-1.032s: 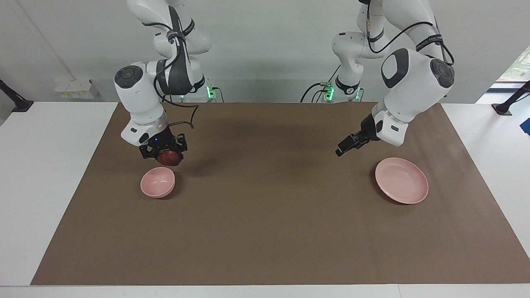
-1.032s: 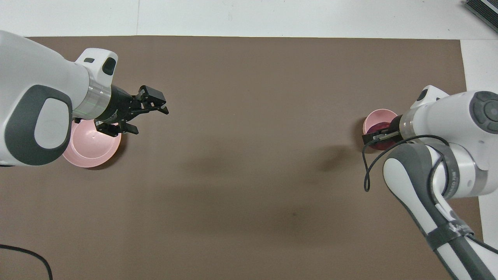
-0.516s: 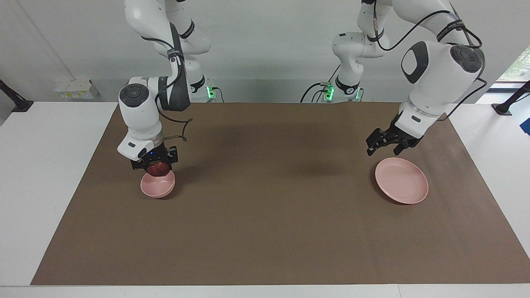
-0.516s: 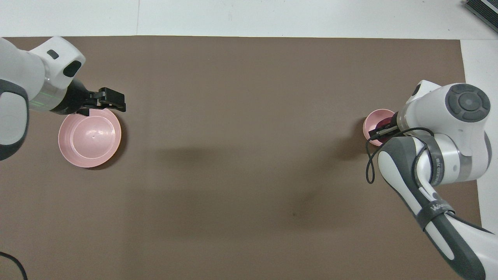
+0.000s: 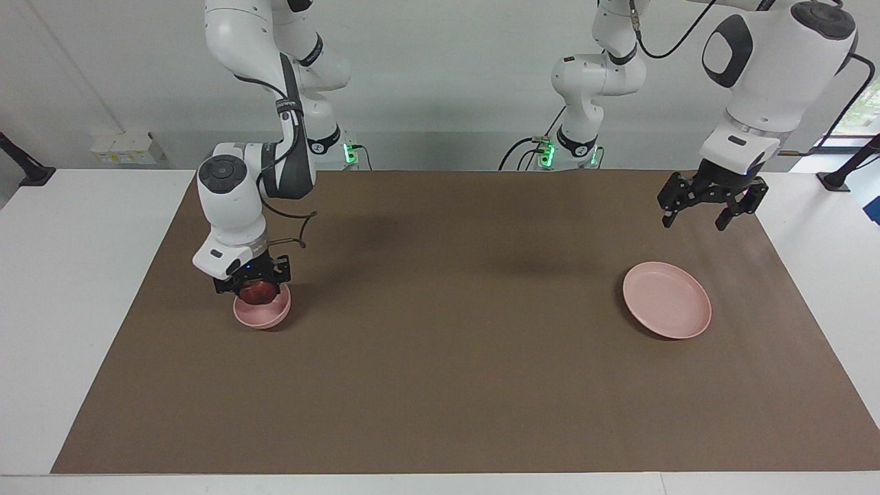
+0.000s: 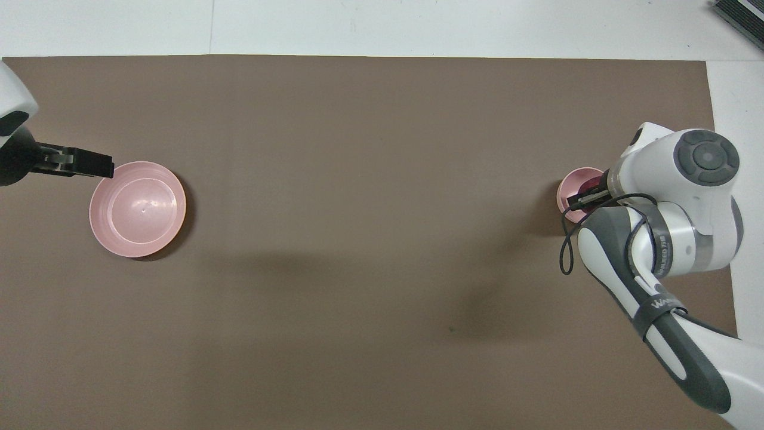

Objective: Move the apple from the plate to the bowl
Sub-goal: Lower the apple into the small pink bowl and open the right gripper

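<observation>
The dark red apple (image 5: 256, 294) is held in my right gripper (image 5: 254, 289), which is shut on it and has it low in the mouth of the small pink bowl (image 5: 262, 316) at the right arm's end of the mat. In the overhead view the right arm covers most of the bowl (image 6: 567, 186), and only a sliver of the apple (image 6: 590, 202) shows. The wide pink plate (image 5: 667, 300) lies bare at the left arm's end and also shows in the overhead view (image 6: 137, 209). My left gripper (image 5: 708, 210) is open and empty, raised over the mat beside the plate.
A brown mat (image 5: 440, 357) covers most of the white table (image 5: 75, 289). A loose black cable (image 6: 564, 263) hangs from the right arm's wrist beside the bowl.
My right gripper has lowered the apple from above the bowl's rim into the bowl. My left gripper has risen and swung away from the plate toward the left arm's end of the table.
</observation>
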